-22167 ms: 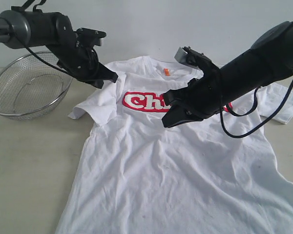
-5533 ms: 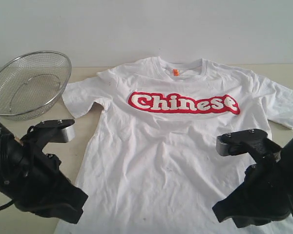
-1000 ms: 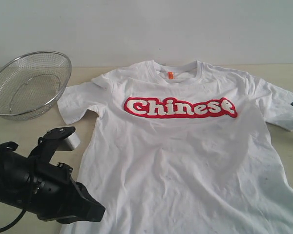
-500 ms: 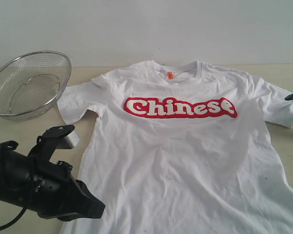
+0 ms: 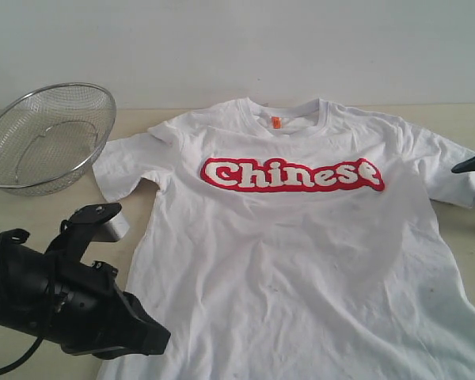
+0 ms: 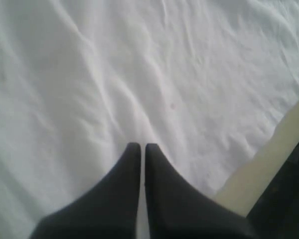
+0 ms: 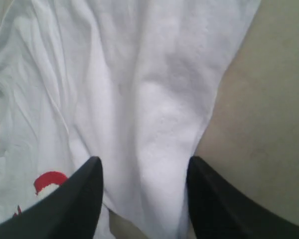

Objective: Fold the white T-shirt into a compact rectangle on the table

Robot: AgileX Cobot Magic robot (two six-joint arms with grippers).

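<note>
The white T-shirt (image 5: 301, 253) lies spread flat and face up on the table (image 5: 39, 218), red-and-white lettering (image 5: 291, 175) across the chest and an orange tag (image 5: 275, 122) at the neck. My left gripper (image 5: 157, 342) sits at the shirt's lower left edge. In the left wrist view it (image 6: 142, 146) is shut over wrinkled white cloth (image 6: 139, 74), with no fold seen between the fingers. My right gripper (image 5: 470, 180) enters from the right edge at the shirt's right sleeve (image 5: 442, 162). In the right wrist view it (image 7: 144, 160) stands open, and the sleeve (image 7: 159, 99) lies between its fingers.
A round wire-mesh basket (image 5: 47, 134) stands tilted at the back left, just beyond the shirt's left sleeve (image 5: 123, 166). Bare tabletop shows beside the shirt's hem (image 6: 284, 144) and beside the right sleeve (image 7: 274, 99). A pale wall (image 5: 237, 47) runs behind the table.
My right gripper has moved outward and down from above the shirt's chest to the right edge, over the right sleeve. The left arm has moved from the left sleeve to the shirt's lower left edge, and the left sleeve now lies spread out.
</note>
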